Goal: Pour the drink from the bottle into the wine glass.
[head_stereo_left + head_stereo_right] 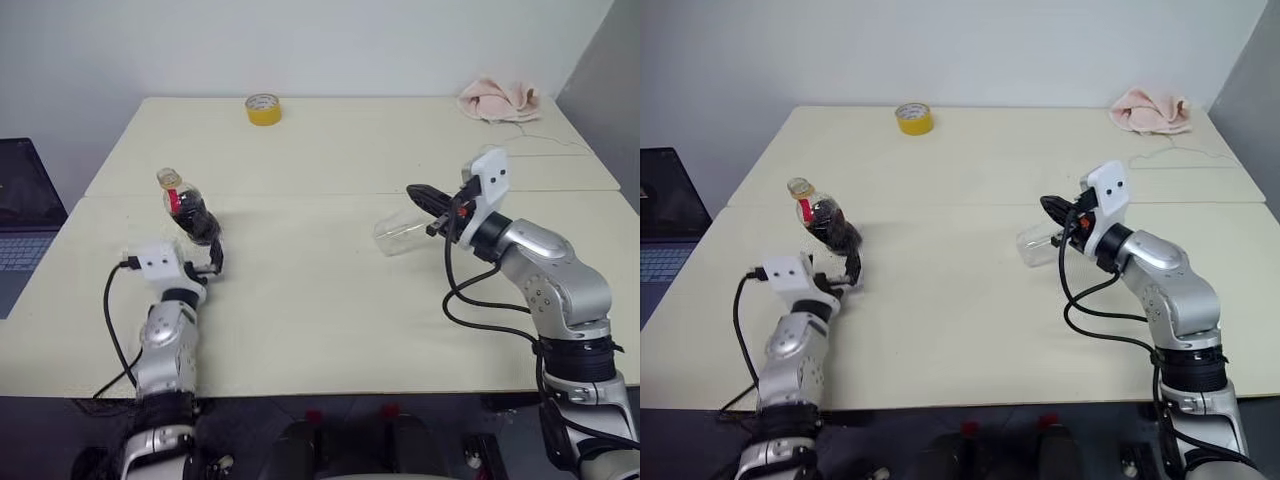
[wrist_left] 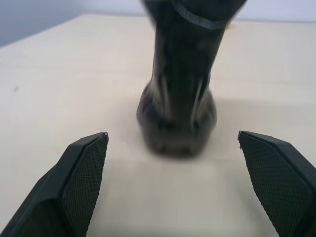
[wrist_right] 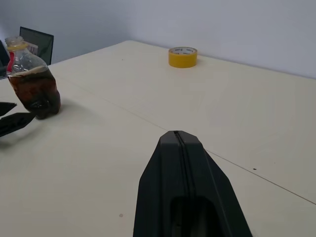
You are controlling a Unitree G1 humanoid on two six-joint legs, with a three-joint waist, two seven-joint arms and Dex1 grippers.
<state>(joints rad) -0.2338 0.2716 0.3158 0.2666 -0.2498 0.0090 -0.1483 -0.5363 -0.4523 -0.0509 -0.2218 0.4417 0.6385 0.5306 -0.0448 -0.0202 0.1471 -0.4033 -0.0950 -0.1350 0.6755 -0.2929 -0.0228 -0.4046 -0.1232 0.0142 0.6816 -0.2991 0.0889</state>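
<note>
A pale cream table (image 1: 330,300), made of two tops butted along a seam, stands against a plain white wall, with a grey partition at the 2 o'clock corner of the head view and a dark laptop (image 1: 22,215) at the 9 o'clock edge. At the far side, toward 12 o'clock, rests a yellow tape roll (image 1: 263,108); a crumpled pink cloth (image 1: 497,100) lies toward 1 o'clock with a thin white cord (image 1: 545,140) trailing from it. The bottle (image 1: 190,212), its yellow-orange neck ring and red neck strip showing, stands on the table at about 9 o'clock, upright and holding the drink (image 3: 33,91), a dark brown liquid that fills most of its body. The left gripper (image 2: 180,173) has its two black fingers (image 2: 81,177) spread wide to either side of the bottle's base, which sits between and just beyond the tips without touching them in the left wrist view. At about 3 o'clock, the right gripper (image 1: 420,195) has its fingers pressed together, and the wine glass (image 1: 405,232) appears just below them, its clear bowl tipped on its side toward the centre; whether the fingers hold its stem cannot be made out.
</note>
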